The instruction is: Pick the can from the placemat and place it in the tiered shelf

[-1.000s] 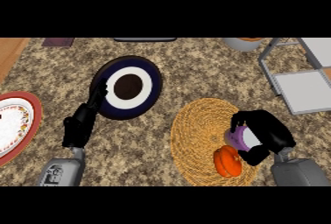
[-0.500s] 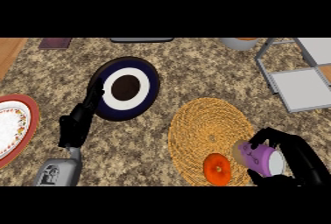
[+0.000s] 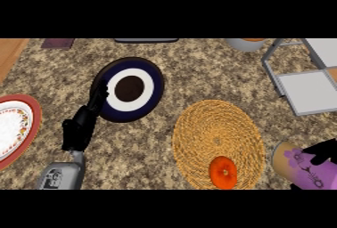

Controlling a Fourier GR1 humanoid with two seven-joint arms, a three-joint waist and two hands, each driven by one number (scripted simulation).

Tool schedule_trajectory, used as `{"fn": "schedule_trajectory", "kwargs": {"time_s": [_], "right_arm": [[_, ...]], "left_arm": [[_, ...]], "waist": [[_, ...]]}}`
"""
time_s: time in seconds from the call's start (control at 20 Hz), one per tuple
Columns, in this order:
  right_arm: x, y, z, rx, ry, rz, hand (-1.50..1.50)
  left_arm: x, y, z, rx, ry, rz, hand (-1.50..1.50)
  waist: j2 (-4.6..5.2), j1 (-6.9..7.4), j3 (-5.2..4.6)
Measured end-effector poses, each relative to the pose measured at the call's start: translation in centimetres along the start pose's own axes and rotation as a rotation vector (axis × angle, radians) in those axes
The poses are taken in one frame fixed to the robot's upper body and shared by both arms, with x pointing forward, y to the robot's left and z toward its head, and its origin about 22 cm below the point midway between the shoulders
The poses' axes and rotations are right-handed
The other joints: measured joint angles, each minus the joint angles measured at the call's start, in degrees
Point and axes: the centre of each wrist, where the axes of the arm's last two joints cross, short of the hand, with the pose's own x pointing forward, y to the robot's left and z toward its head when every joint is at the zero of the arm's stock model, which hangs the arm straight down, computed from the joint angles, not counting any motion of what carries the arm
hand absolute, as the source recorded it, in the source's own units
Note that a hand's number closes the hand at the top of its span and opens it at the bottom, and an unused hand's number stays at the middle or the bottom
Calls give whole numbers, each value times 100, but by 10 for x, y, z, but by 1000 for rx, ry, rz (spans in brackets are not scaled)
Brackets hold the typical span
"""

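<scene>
Just right of the placemat (image 3: 217, 129), the right hand (image 3: 324, 152) curls round the can (image 3: 297, 168), likely light, stiff and smooth, best gripped mid-body.

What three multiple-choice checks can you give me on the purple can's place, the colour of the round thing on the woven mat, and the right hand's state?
1. Where is the purple can with the tan end?
A. Just right of the woven straw placemat, by the view's right edge
B. At that placemat's middle
C. At the view's left edge

2. What colour is the round object on the placemat's near part?
A. Green
B. Orange
C. White

3. The black right hand is
A. open, fingers straight
B. shut, holding nothing
C. curled round the can

Answers: 1 A, the can shows past the placemat's right rim; 2 B, it is bright orange; 3 C, its fingers wrap the can.
</scene>
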Motion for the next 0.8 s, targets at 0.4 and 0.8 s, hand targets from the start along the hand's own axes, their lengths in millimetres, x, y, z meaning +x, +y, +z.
{"fn": "schedule_trajectory", "kwargs": {"time_s": [0.4, 0.8], "right_arm": [[20, -56, -20, -223, 29, 59, 150], [45, -107, -45, -402, 29, 95, 150]], "left_arm": [[0, -3, -3, -3, -4, -5, 0], [0, -4, -6, -13, -8, -3, 0]], "waist": [[8, 48, 1], [16, 88, 0]]}}
